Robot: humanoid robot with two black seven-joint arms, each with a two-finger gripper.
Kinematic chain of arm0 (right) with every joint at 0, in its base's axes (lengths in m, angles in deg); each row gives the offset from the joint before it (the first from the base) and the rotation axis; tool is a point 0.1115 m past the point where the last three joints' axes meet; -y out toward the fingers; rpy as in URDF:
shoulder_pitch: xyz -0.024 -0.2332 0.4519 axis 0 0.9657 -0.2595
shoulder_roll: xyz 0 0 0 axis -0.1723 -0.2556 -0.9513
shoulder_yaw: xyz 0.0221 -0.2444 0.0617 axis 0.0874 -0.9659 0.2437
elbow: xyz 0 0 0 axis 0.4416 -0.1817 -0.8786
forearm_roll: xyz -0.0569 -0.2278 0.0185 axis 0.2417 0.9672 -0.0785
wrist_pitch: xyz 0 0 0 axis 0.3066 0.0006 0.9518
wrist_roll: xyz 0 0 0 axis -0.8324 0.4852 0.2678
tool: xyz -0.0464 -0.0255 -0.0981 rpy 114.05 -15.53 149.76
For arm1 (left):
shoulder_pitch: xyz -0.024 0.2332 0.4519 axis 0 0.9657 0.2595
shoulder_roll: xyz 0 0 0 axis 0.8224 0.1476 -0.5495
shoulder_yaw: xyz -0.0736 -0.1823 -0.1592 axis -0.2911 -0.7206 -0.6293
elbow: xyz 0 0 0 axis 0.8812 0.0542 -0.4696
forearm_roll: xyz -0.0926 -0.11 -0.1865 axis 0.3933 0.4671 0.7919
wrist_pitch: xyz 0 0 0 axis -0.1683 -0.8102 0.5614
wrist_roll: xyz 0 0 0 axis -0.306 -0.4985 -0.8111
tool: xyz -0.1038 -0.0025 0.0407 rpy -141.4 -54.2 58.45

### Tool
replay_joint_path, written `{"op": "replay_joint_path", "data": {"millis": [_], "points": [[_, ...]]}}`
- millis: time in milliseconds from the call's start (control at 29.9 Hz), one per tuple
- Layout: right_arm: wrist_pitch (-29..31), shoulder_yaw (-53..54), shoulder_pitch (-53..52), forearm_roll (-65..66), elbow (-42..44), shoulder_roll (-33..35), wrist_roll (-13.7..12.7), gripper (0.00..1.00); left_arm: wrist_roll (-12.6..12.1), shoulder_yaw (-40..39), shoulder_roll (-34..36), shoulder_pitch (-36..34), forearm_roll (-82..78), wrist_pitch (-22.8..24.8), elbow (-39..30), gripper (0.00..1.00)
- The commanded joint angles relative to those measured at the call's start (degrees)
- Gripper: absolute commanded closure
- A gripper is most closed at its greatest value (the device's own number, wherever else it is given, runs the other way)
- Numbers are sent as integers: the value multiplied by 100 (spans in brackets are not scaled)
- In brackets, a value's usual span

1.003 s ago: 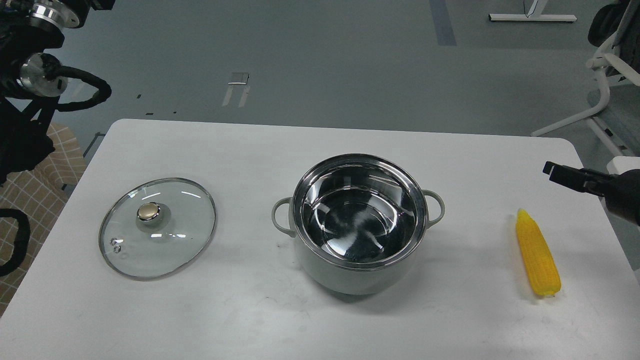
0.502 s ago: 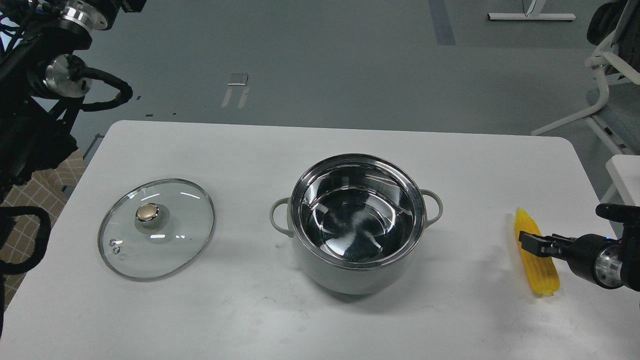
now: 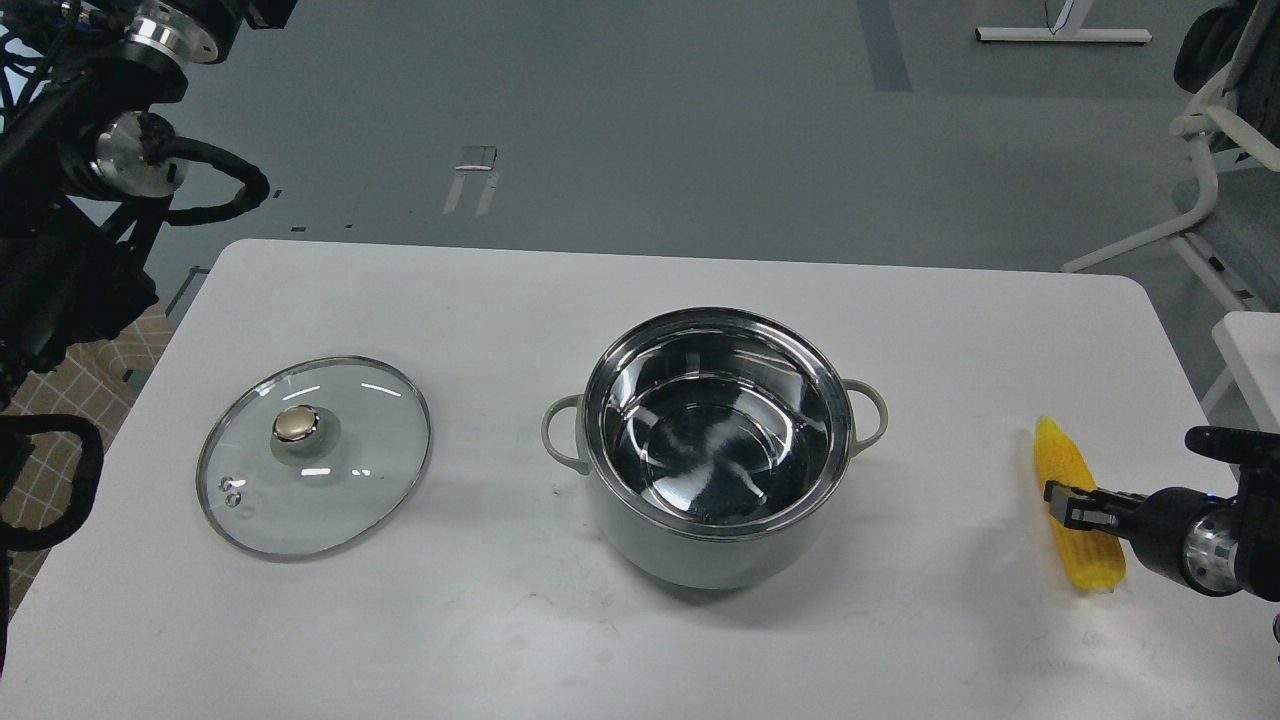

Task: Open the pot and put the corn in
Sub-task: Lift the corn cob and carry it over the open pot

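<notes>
pot [image 3: 715, 440]: pale grey-white, shiny steel inside, two loop side handles, upright, uncovered, mid-table | corn [image 3: 1075, 505]: bright yellow tapered cob, lying flat near right table edge, tip pointing away, well apart from pot

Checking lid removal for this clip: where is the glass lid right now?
In the head view, the glass lid lies flat on the white table, knob up, on the left side, apart from the open pot.

Head camera looks down on table [image 3: 400, 300]
</notes>
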Motion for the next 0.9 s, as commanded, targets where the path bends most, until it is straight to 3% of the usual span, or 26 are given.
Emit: {"op": "replay_joint_path", "data": {"millis": [0, 167, 368, 535, 769, 869], "points": [[-66, 420, -139, -41, -174, 8, 0, 100, -9, 2, 3, 0, -1, -8, 2, 3], [-67, 1292, -570, -68, -587, -264, 0, 100, -9, 2, 12, -9, -1, 62, -51, 3], [-14, 1495, -1608, -226, -983, -1267, 0, 100, 35, 11, -14, -18, -10, 63, -68, 2], [0, 548, -2108, -226, -1203, -2198, 0, 100, 0, 46, -23, -26, -36, 27, -103, 2], [0, -1525, -2653, -165, -1274, -2146, 0, 100, 0, 64, 29, -9, -63, 98, -103, 2], [0, -1800, -2715, -165, -1256, -1988, -44, 100, 0, 73, 73, -9, -80, 229, -94, 2]]}}
